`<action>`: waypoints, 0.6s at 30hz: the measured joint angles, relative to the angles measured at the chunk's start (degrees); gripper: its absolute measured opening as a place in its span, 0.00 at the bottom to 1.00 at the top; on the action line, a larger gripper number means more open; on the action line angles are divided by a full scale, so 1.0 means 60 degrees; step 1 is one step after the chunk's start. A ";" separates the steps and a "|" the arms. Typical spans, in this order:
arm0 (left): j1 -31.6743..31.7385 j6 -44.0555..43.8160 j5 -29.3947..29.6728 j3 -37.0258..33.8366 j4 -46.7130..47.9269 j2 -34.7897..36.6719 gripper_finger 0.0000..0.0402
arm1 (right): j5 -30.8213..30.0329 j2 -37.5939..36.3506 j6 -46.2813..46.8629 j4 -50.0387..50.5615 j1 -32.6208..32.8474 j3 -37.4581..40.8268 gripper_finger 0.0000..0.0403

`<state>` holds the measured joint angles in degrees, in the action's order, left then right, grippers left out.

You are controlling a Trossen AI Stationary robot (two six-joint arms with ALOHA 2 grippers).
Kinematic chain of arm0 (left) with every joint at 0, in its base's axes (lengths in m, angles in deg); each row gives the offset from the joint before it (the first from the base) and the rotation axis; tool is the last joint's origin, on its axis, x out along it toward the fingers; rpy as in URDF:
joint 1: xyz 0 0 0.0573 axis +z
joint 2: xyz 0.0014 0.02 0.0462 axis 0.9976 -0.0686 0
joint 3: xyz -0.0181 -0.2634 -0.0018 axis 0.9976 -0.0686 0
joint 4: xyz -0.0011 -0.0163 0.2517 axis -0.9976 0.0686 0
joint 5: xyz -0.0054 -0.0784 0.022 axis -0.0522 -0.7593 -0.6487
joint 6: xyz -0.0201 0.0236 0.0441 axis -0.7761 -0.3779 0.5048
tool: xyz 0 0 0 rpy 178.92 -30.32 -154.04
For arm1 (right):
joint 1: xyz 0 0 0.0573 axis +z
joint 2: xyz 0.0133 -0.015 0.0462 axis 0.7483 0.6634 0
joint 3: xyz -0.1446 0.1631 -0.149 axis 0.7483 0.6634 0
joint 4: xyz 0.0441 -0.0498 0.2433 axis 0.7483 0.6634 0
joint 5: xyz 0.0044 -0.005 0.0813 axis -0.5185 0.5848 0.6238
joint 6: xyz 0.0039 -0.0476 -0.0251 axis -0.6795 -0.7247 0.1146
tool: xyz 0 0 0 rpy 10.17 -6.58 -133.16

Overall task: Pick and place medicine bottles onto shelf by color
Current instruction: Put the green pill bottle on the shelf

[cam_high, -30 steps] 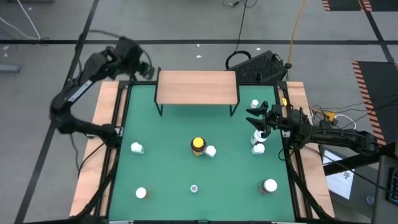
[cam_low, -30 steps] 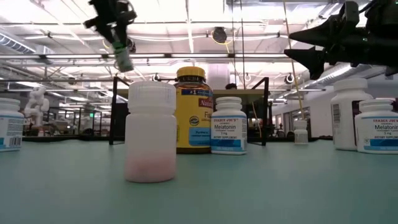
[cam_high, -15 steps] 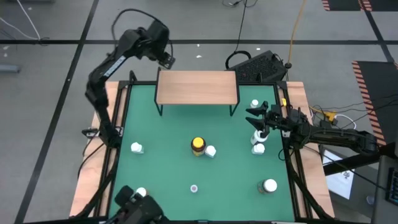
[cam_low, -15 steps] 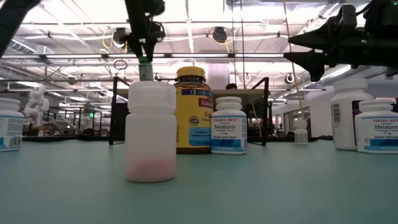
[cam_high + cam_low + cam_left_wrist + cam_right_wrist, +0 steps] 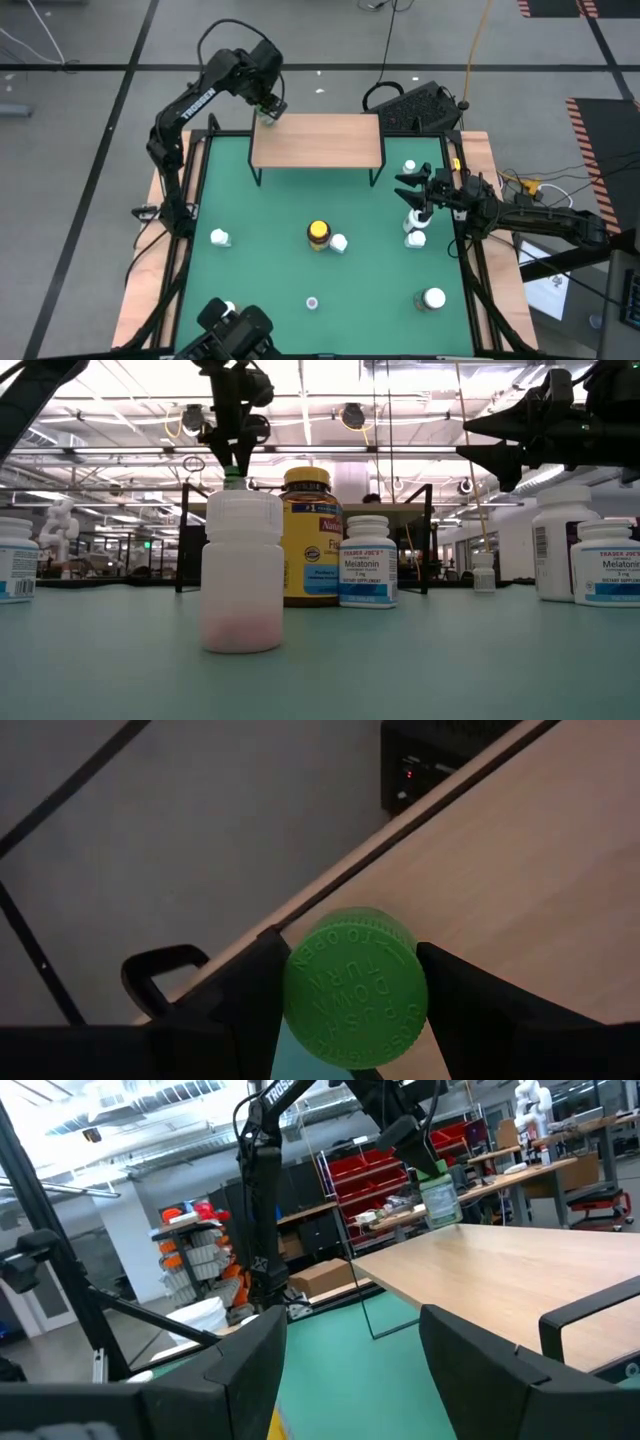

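Observation:
My left gripper (image 5: 267, 108) is shut on a green-capped medicine bottle (image 5: 355, 988) over the far left corner of the shelf (image 5: 318, 140), a light-wood board on black legs. The right wrist view shows the bottle (image 5: 437, 1198) upright at the board's edge; whether its base touches the wood I cannot tell. My right gripper (image 5: 403, 190) waits open at the table's right side, beside two white bottles (image 5: 414, 228), with nothing between its fingers. An amber bottle with a yellow cap (image 5: 318, 234) stands mid-mat. My left gripper pinches the bottle between its two fingers at the green cap (image 5: 300, 982), one finger on each side. The fingers come from above, slanting steeply down. The bottle stands about upright below them, its cap top facing the wrist camera.
More white bottles stand on the green mat: (image 5: 338, 243), (image 5: 220, 238), (image 5: 226, 310), (image 5: 409, 167), a tiny one (image 5: 312, 302) and a larger white-lidded one (image 5: 433, 298). The rest of the shelf board is bare. A black box (image 5: 420, 105) sits behind the shelf.
My left gripper has swung from beyond the table's far left corner toward the right, down over the shelf's far left corner, tipping steeper downward. The green-capped bottle went with it, still held.

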<state>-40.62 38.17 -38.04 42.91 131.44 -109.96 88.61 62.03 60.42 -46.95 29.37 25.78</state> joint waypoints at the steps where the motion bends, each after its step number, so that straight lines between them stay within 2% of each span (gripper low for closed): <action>1: 0.0000 -0.0065 -0.0009 0.0000 -0.0015 0.0000 0.53 | 0.0000 0.0000 0.0000 0.0000 0.0000 0.0000 0.56; 12: -0.0033 -0.0318 -0.0021 -0.0011 -0.0024 0.0000 0.61 | 0.0000 0.0000 0.0084 0.0000 0.0000 0.0000 0.56; 18: -0.0033 -0.0313 -0.0024 -0.0015 -0.0032 0.0000 0.62 | 0.0002 0.0000 0.0074 -0.0001 0.0000 0.0000 0.56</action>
<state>-40.81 36.29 -38.18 42.82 131.24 -109.96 88.63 62.03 60.86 -46.96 29.37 25.78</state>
